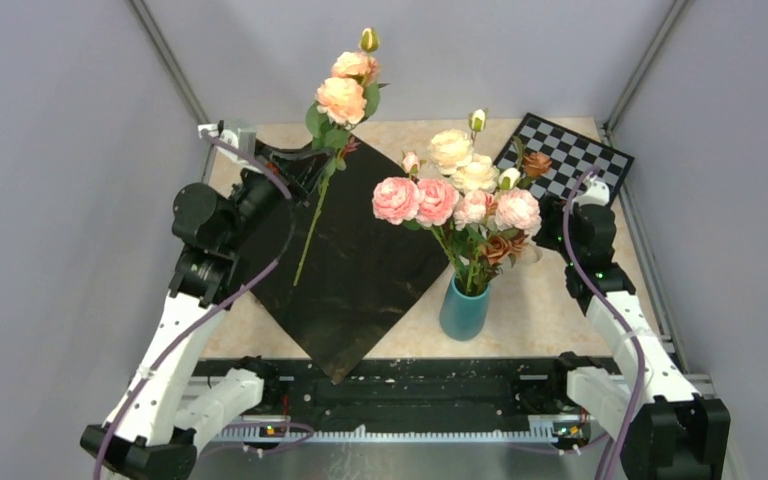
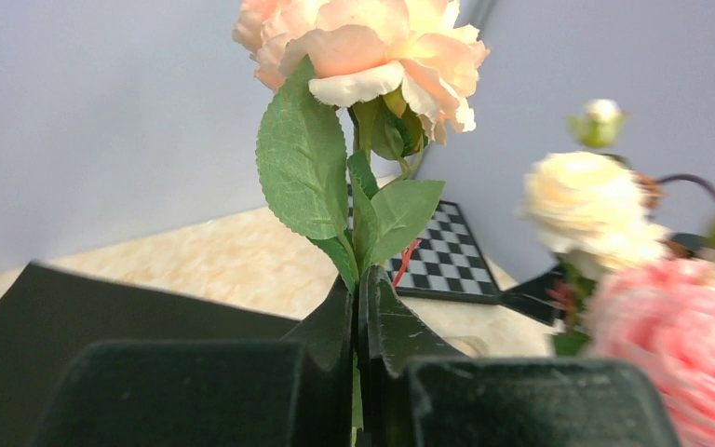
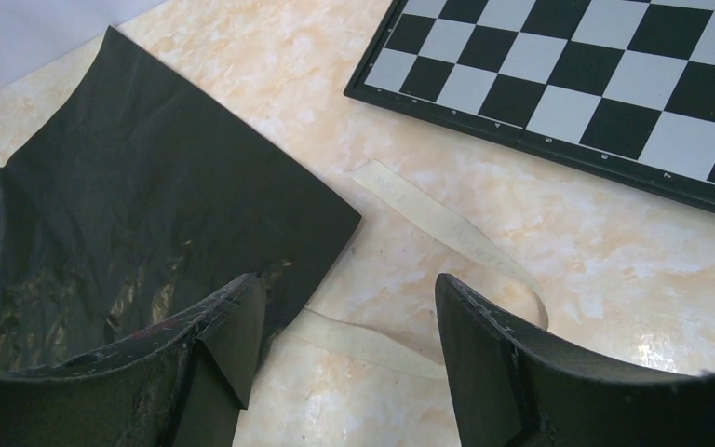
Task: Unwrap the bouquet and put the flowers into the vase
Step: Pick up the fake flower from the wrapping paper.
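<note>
peach rose (image 2: 363, 47) upright, bloom up, pinched in left gripper (image 2: 358, 372); right gripper (image 3: 349, 317) spread.

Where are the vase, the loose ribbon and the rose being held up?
vase (image 1: 464, 312): overhead view, middle of its teal body.
ribbon (image 3: 447, 223): right wrist view, flat middle stretch.
held rose (image 2: 372, 42): left wrist view, peach bloom.

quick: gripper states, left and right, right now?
Left gripper: closed on the long green stem of a peach-pink rose.
Right gripper: open, holding nothing.

Pink rose (image 2: 680, 349) — blurred, edge-cut
</note>
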Robot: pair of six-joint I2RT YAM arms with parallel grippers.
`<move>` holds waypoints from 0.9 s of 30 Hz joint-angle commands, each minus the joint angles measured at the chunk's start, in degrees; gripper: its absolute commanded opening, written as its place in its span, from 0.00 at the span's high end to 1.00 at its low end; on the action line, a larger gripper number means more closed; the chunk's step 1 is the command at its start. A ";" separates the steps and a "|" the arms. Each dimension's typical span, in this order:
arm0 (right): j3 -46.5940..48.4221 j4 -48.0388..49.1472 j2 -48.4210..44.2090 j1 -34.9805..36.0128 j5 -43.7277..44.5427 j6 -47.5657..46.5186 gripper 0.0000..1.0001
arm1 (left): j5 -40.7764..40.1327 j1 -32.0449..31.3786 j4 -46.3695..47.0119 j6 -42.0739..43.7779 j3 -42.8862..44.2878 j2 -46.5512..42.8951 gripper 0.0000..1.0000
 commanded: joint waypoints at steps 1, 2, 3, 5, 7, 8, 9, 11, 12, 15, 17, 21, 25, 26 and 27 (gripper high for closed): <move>3.47 -0.24 -2.02 -0.54 -0.44 -0.42 0.32 | 1.66 -5.15 4.83 2.77 0.79 -3.90 1.00; 3.78 -0.58 -2.13 -0.58 -0.29 -0.48 0.32 | 1.98 -6.41 5.49 2.67 0.82 -4.65 1.00; 4.00 -0.86 -2.29 -0.52 -0.24 -0.50 0.32 | 2.63 -7.29 6.16 2.32 0.92 -5.36 1.00; 4.29 -1.30 -2.79 -0.59 -0.11 -0.51 0.32 | 3.82 -7.88 6.57 1.03 1.68 -6.53 1.00; 4.39 -1.62 -3.66 -0.58 0.01 -0.65 0.32 | 5.08 -7.90 7.28 -0.71 2.11 -7.78 1.00; 4.43 -1.87 -3.89 -0.59 0.03 -0.77 0.32 | 5.85 -7.97 7.87 -1.85 2.24 -8.41 1.00; 4.52 -2.09 -4.09 -0.59 0.11 -0.86 0.32 | 6.66 -7.94 9.01 -3.13 2.42 -8.84 1.00; 4.73 -2.49 -4.21 -0.58 0.23 -1.16 0.32 | 8.42 -8.09 12.26 -6.02 2.38 -9.33 1.00; 4.82 -2.59 -4.19 -0.58 0.24 -1.25 0.32 | 9.03 -8.34 14.36 -7.47 2.10 -9.42 1.00; 5.01 -2.39 -4.15 -0.54 0.11 -1.13 0.32 | 8.92 -10.36 20.78 -10.99 0.73 -8.72 1.00; 5.09 -2.14 -4.26 -0.58 -0.07 -0.66 0.32 | 7.57 -12.89 23.80 -11.22 -0.02 -7.38 1.00; 5.46 -2.21 -4.55 -0.57 -0.50 -0.57 0.32 | 6.10 -20.38 27.05 -10.12 1.12 -1.89 1.00; 5.80 -2.71 -5.10 -0.58 0.07 -0.98 0.32 | 3.86 -27.85 30.86 -7.72 2.24 2.71 1.00; 5.75 -2.74 -5.25 -0.58 0.15 -0.97 0.32 | 3.08 -29.58 31.97 -6.95 2.27 3.63 1.00; 5.71 -2.78 -5.50 -0.59 0.20 -0.87 0.32 | 2.23 -31.07 33.15 -6.21 2.19 4.41 1.00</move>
